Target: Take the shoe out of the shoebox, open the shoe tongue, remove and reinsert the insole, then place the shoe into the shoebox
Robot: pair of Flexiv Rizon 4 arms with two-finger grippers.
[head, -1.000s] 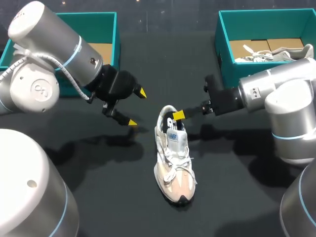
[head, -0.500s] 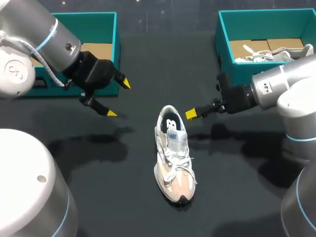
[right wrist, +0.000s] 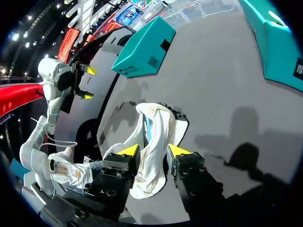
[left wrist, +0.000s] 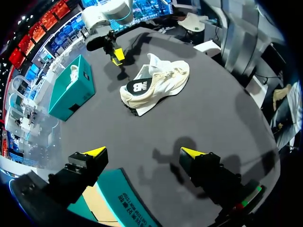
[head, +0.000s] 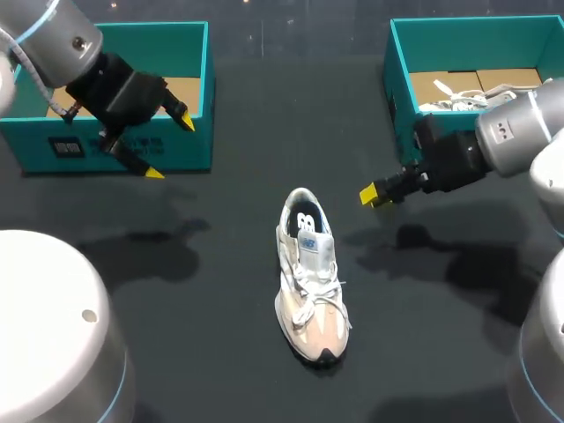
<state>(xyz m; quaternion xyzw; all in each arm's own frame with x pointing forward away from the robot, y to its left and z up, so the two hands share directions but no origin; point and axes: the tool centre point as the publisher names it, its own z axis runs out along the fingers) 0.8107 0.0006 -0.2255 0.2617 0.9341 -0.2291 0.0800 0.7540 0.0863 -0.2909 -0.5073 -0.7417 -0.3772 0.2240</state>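
A cream and white shoe [head: 310, 286] lies on the black table with its toe toward the front edge, tongue [head: 315, 248] raised and the dark inside of the heel showing. My left gripper [head: 169, 146] hangs open in front of the left teal shoebox [head: 201, 62], far from the shoe. My right gripper [head: 375, 194] hovers to the right of the heel, fingers narrowly parted and holding nothing. From the left wrist the shoe [left wrist: 156, 81] lies well ahead of the open gripper [left wrist: 143, 152]. From the right wrist the shoe [right wrist: 158, 127] shows just ahead of the gripper [right wrist: 152, 150].
A second teal shoebox [head: 398, 79] at the back right holds another pale shoe [head: 493, 95] on cardboard. The left box [left wrist: 120, 201] sits right under my left fingers. My right arm's gripper [left wrist: 117, 54] shows beyond the shoe in the left wrist view.
Both grippers have drawn away from the shoe: the left back and leftward to the left box, the right out from the heel opening to the right. The shoe stayed put.
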